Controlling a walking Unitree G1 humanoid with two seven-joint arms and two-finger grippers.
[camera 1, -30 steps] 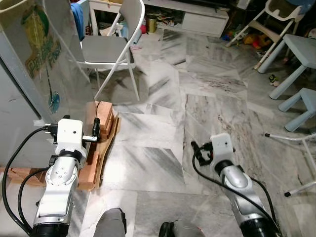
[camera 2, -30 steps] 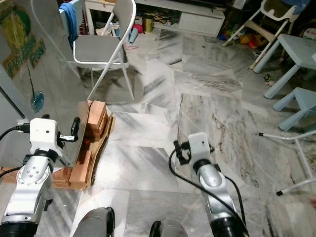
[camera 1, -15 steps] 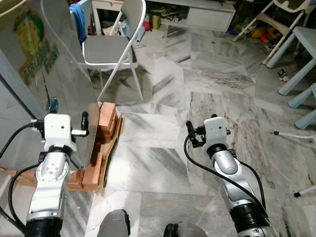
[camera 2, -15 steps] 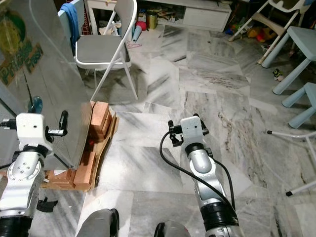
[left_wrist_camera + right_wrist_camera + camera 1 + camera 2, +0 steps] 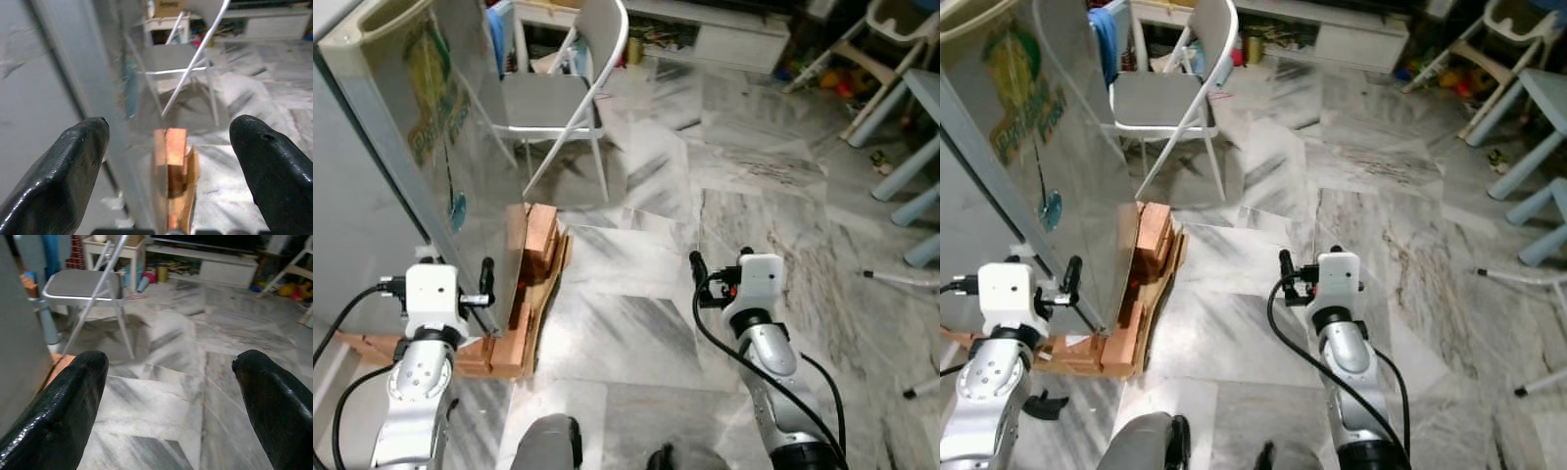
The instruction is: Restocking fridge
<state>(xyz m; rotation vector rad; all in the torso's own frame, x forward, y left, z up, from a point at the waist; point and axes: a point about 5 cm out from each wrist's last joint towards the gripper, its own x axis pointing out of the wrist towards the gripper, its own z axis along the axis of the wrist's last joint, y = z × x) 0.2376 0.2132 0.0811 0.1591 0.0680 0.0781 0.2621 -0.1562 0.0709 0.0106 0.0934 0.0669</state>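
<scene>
Fridge door (image 5: 440, 166) stands on the robot's left, its edge turned toward the camera, a green sticker on its face. Fridge base sits on a stack of wooden blocks (image 5: 533, 284) on the marble floor (image 5: 636, 323).

Left claw (image 5: 171, 161) spread wide, empty, hanging just beside the door's lower edge, which runs between its fingers in the wrist view. Right claw (image 5: 171, 406) also spread wide, empty, well apart from the door, over bare floor.

White folding chair (image 5: 568, 93) stands behind the door.

Step in hand, by my reading: getting hold of the door. Best to catch the door edge squarely and swing gently, mindful of the chair behind. No stock visible.
</scene>
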